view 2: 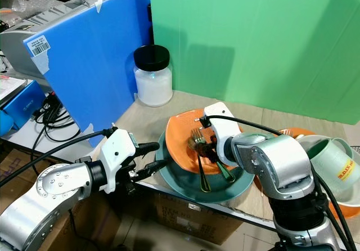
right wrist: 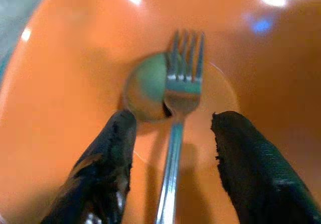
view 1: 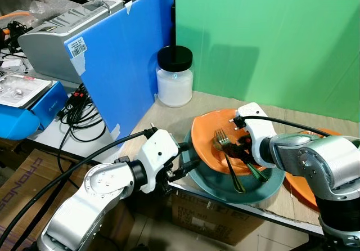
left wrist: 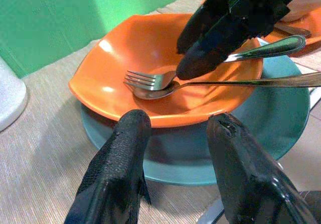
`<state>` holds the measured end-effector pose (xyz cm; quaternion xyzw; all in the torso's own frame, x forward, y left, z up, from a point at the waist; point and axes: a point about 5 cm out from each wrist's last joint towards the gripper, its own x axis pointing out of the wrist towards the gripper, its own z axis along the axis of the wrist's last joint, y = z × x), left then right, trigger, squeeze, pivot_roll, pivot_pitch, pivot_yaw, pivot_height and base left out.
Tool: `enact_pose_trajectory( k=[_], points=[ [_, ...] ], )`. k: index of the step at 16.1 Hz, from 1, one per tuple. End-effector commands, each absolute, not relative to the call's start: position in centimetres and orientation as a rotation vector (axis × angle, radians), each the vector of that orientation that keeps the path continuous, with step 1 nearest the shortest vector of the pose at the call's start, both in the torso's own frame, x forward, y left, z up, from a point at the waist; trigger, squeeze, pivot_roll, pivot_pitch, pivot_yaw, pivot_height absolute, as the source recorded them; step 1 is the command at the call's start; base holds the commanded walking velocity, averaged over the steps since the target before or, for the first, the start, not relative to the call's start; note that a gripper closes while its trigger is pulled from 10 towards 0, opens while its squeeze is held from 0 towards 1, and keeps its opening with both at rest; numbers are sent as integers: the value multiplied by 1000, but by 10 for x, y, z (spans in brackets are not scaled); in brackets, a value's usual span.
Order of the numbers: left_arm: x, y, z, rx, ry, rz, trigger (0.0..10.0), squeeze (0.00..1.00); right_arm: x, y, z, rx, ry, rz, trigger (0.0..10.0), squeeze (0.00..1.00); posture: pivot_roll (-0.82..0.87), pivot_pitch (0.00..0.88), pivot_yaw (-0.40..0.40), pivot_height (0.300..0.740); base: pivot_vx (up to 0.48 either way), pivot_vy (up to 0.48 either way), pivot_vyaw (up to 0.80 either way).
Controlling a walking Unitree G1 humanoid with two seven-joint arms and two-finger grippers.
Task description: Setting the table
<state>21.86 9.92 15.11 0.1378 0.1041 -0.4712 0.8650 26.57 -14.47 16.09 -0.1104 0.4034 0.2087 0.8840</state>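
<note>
An orange bowl [view 1: 211, 128] rests on a teal plate [view 1: 208, 180] at the table's near edge. A silver fork [right wrist: 183, 83] and a spoon [right wrist: 145, 91] lie together in the bowl, their handles pointing out over the teal plate. My right gripper [right wrist: 174, 119] is open and low over the bowl, one finger on each side of the fork handle without touching it. The left gripper [left wrist: 175, 123] is open too, level with the teal plate's left rim and just short of it.
A white jar with a black lid [view 1: 175, 75] stands behind the plates, between a blue board [view 1: 124, 59] and a green backdrop [view 1: 270, 37]. A white bowl on a second orange plate [view 1: 298, 186] holds a green mug [view 2: 332, 161] at the right. Cardboard boxes [view 1: 208, 217] sit below the table edge.
</note>
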Motion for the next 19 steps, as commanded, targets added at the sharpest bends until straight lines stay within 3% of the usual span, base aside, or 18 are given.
enact_pose_trajectory(
  k=[1, 2, 6, 7, 9, 10, 11, 19],
  points=[
    [216, 98, 152, 306, 214, -991, 10000, 0, 268, -145, 163, -247, 834, 421, 10000, 776, 40, 0, 4, 740, 0, 0, 0],
    [216, 98, 152, 307, 214, -993, 10000, 0, 270, -146, 162, -245, 833, 404, 10000, 0, 40, 0, 5, 740, 0, 0, 0],
    [215, 99, 152, 309, 215, -996, 10000, 0, 274, -149, 158, -251, 846, 379, 10000, 0, 41, 0, 5, 740, 0, 0, 0],
    [216, 98, 152, 310, 214, -996, 10000, 0, 275, -150, 154, -269, 860, 379, 9098, 0, 41, 0, 5, 740, 0, 0, 0],
    [216, 98, 152, 311, 213, -994, 10000, 0, 275, -147, 150, -299, 869, 394, 3686, 0, 43, 0, 3, 740, 0, 0, 0],
    [216, 98, 152, 311, 213, -994, 10000, 0, 275, -147, 150, -299, 869, 394, 3686, 0, 43, 0, 3, 740, 0, 0, 0],
    [216, 99, 152, 311, 213, -992, 10000, 0, 274, -145, 149, -306, 872, 405, 0, 0, 47, 0, 1, 740, 0, 0, 0],
    [216, 100, 153, 315, 215, -991, 10000, 0, 276, -142, 146, -308, 883, 414, 0, 0, 50, 0, 5, 740, 0, 0, 0]
  ],
)
